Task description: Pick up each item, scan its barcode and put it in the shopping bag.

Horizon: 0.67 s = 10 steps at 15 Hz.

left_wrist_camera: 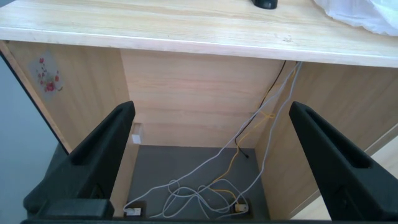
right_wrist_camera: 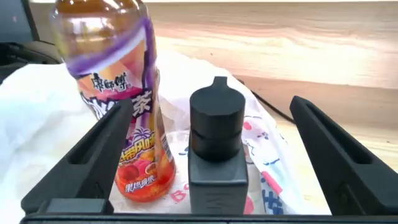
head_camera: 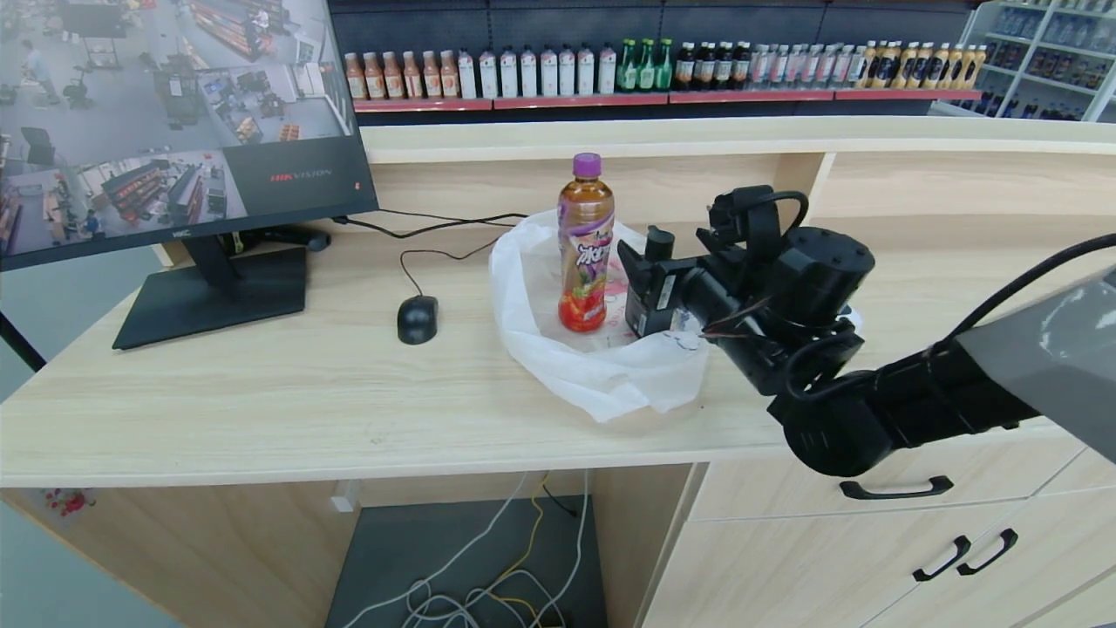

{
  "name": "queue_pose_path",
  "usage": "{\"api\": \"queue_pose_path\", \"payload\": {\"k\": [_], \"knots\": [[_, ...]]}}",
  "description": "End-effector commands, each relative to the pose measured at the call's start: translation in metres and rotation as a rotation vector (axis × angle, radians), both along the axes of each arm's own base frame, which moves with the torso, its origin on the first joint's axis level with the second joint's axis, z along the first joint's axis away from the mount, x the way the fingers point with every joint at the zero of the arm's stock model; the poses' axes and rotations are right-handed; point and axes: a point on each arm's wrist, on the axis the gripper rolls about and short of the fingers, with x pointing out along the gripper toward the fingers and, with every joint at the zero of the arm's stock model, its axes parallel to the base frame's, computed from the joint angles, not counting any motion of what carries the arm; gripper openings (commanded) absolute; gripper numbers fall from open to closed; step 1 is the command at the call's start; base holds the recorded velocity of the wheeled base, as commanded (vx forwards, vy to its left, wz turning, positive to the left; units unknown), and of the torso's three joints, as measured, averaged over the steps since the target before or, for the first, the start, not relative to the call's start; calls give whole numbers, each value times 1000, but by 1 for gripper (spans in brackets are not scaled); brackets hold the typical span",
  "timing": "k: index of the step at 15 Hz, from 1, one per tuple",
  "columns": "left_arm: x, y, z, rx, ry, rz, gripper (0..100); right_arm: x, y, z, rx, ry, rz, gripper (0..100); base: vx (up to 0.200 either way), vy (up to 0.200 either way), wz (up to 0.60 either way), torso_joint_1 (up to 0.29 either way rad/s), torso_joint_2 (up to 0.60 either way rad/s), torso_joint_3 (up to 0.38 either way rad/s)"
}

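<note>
**Right claw open beside the bottle: tipping is the risk**

Right claw (head_camera: pixel 632 292) hangs low over the shopping bag (head_camera: pixel 602 375), jaws spread wide with nothing held. The bottle (head_camera: pixel 584 253) stands upright in the hollow of that bag, just beside one of my fingers (right_wrist_camera: pixel 93 155). The bag's rim is slumped low around its base. A black block with a rounded top (right_wrist_camera: pixel 215 143) sits between my fingers. It is not part of me but is standing in the bag.

The bottle is tall and narrow and stands on soft, crumpled plastic, so I judge that a sideways brush from that finger would topple it. The loose bag could also snag on a fingertip and drag along, and the bottle would go with it.

Behind the bag, the raised back wall (head_camera: pixel 697 174) of the tabletop (head_camera: pixel 305 392) closes off that side. Toward the mouse (head_camera: pixel 418 319) and the monitor (head_camera: pixel 174 113) there is open wood. The front edge lies near the bag's rim. Up and back looks like my safest way out.

My left claw (left_wrist_camera: pixel 212 107) hangs in front of the tabletop's front edge, jaws apart and holding nothing, facing the recess where the cables (left_wrist_camera: pixel 205 186) lie.
</note>
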Motion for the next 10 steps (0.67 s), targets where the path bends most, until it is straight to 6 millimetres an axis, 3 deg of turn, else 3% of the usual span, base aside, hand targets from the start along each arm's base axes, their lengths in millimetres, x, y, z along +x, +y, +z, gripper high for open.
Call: {"api": "queue_pose_path", "payload": {"k": [1, 3, 5, 10], "knots": [[0, 0, 0, -1, 0, 1, 100, -29, -10, 27, 21, -37, 12, 100, 0, 0, 0, 0, 0, 0], [0, 0, 0, -1, 0, 1, 100, -45, -19, 34, 30, -55, 12, 100, 0, 0, 0, 0, 0, 0], [0, 0, 0, -1, 0, 1, 100, -81, -39, 33, 44, -98, 12, 100, 0, 0, 0, 0, 0, 0], [0, 0, 0, -1, 0, 1, 100, -167, -89, -15, -2, 14, 24, 100, 0, 0, 0, 0, 0, 0]]}}
